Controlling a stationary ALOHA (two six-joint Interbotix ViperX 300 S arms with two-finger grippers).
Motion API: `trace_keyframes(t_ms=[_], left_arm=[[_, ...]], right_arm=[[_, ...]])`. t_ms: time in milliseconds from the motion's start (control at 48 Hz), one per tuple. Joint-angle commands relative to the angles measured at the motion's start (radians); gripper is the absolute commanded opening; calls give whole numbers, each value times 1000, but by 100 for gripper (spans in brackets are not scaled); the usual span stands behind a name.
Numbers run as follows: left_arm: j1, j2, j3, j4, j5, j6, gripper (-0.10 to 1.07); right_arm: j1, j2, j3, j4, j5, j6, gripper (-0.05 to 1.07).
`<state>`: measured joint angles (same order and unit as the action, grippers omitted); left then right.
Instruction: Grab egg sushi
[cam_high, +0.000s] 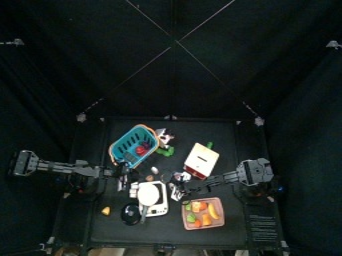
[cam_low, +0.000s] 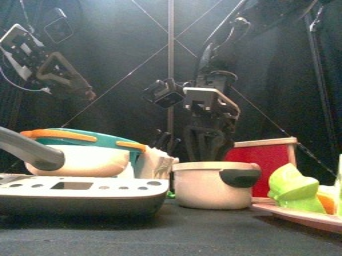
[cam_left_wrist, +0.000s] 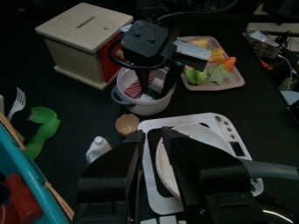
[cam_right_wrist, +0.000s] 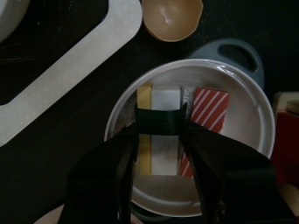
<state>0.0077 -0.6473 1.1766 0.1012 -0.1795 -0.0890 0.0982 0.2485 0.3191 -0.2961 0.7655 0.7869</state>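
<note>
The egg sushi (cam_right_wrist: 152, 140), a yellow slab on white rice with a black band across it, lies in the white pot (cam_right_wrist: 260, 105) beside a red-and-white striped piece (cam_right_wrist: 212, 108). My right gripper (cam_right_wrist: 163, 131) reaches down into the pot (cam_high: 151, 197), open, with one jaw along each side of the sushi. The front view shows it (cam_low: 203, 128) reaching below the pot's rim. My left gripper (cam_left_wrist: 165, 166) hovers over the white scale (cam_left_wrist: 222, 140) left of the pot, its jaws a narrow gap apart and holding nothing.
A small tan cup (cam_right_wrist: 173, 17) sits next to the pot. A wooden box with a red front (cam_low: 267, 160) stands behind it, and a tray of toy food (cam_left_wrist: 218, 77) lies to its right. A teal basket (cam_high: 132, 146) is at the back left.
</note>
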Motion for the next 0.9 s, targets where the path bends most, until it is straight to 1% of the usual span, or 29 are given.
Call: trace_keyframes(t_ms=[0, 250, 354, 688, 875], left_arm=[[2, -2, -15, -2, -9, 2, 67], [2, -2, -15, -2, -9, 2, 67], [0, -2, -15, -2, -11, 3, 67], [0, -2, -15, -2, -9, 2, 67], [0, -2, -14, 0, -12, 5, 67]], right_arm=[[-6, -37, -21, -8, 5, 0, 63], [-9, -107, -29, -60, 8, 11, 63], [-12, -129, -25, -66, 9, 14, 63], [-21, -147, -29, -67, 8, 12, 63], [-46, -173, -29, -57, 11, -3, 63]])
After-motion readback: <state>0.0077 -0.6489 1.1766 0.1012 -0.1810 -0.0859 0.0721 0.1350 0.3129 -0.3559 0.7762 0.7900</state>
